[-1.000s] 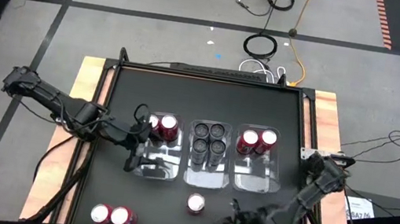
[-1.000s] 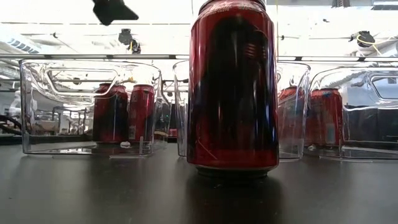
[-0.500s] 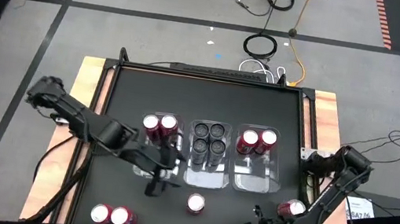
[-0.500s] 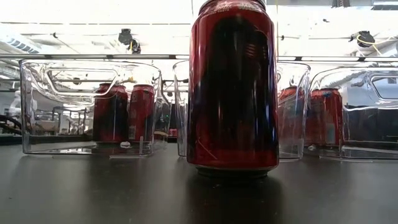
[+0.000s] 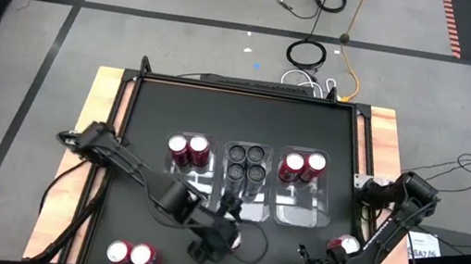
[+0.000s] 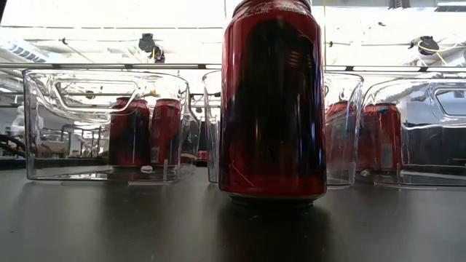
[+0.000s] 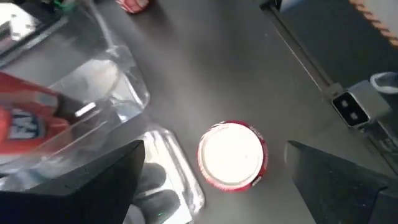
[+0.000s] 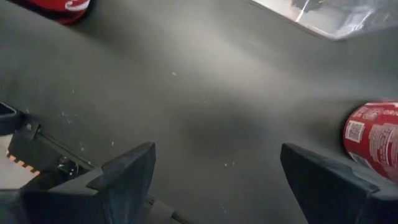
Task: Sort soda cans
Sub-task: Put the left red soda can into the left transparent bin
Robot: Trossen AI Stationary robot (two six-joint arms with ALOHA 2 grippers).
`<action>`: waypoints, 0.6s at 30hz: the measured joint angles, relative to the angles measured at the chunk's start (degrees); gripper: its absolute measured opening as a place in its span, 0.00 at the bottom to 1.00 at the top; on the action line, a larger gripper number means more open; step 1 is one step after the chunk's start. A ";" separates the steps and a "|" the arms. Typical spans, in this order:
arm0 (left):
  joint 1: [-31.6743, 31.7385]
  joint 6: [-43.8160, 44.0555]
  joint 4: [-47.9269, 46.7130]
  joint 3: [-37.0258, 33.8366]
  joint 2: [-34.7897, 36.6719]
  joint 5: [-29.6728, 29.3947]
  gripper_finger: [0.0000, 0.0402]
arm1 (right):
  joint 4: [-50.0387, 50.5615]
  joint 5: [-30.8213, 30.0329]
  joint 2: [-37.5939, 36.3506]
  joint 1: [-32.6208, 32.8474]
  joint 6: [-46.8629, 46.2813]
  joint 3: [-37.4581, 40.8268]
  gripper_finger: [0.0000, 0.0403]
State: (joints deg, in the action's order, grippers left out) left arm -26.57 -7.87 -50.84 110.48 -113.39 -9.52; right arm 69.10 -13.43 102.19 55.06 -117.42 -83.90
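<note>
Left gripper (image 7: 214, 171), fingers wide, hovers over lone red can (image 7: 232, 155) on counter (image 5: 211, 110); next: lower & close. Right gripper (image 8: 214, 171) idle, fingers wide, near edge.

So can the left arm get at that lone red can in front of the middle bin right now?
Probably yes. The left tool hangs open right above the lone red can, one finger on either side, nothing between them; the middle bin sits just beside it.

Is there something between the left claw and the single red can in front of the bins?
Nothing visible. The left claw is open, right above the red can, one finger on each side of it. The bins stand beside it, not between.
</note>
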 joint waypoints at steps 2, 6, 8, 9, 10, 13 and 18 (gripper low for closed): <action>-0.04 0.02 0.14 1.24 -2.33 0.07 0.98 | 0.02 0.00 0.00 0.73 -0.53 0.00 0.84; -0.09 3.87 0.31 1.66 -5.32 0.09 0.98 | -0.04 0.00 0.00 2.18 -2.81 0.00 0.84; -0.07 7.02 0.44 1.66 -6.33 0.13 0.98 | -0.05 -0.01 0.00 2.96 -4.09 0.00 0.84; -0.09 7.75 0.59 1.66 -6.60 0.20 0.98 | -0.06 -0.02 0.00 3.36 -4.71 0.00 0.84; -0.09 8.37 0.62 1.66 -6.87 0.32 0.98 | -0.07 -0.02 0.01 3.73 -5.18 0.00 0.84; -0.13 8.98 0.72 1.68 -7.43 0.53 0.98 | -0.04 -0.02 0.02 4.76 -6.69 0.00 0.84; -0.57 9.08 1.44 1.68 -7.40 0.69 0.98 | -0.04 -0.05 0.02 5.90 -7.90 0.00 0.84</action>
State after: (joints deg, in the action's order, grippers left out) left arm -27.14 1.21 -49.39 112.16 -120.79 -8.83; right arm 69.07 -13.48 102.21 60.97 -125.32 -83.90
